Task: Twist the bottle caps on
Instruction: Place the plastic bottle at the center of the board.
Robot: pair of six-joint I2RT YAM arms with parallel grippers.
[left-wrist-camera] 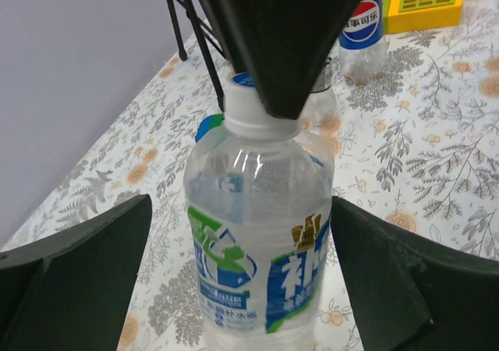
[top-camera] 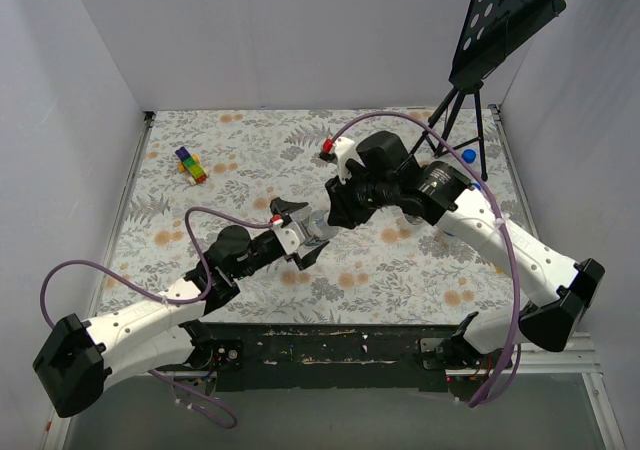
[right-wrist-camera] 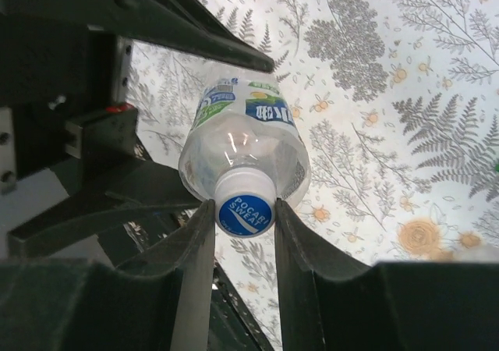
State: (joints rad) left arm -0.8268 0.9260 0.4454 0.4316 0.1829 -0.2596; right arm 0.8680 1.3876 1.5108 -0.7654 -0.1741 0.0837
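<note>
Cap, blue top with white lettering, sits on the neck of the bottle. Right pincer clamps it, one finger pressed on each side. Bottle is upright, mid-worktop, between the two arms. Its base is cut off in every view, so can't tell if it stands on the worktop. Left pincer is spread wide around the bottle's body, gripping nothing: clear gap on one side, other finger close to the wall, contact unclear.

View differences:
- Right wrist view looks straight down on the cap and shows the lettering.
- Left wrist view shows the cap side-on, half hidden by the right pincer's fingers, and gives the blue, green and white label.
- Top view has the bottle partly hidden under the two pincers.
- Only the left wrist view shows a second bottle, red-white-blue label, upright farther back, with a yellow block just beside it.
- Only the top view shows the toy blocks at back left and a small blue blob by the legs of the music stand, too small to tell what it is.

Counts: bottles at least 3, caps 1 for sure, pincers 2, music stand 1.
</note>
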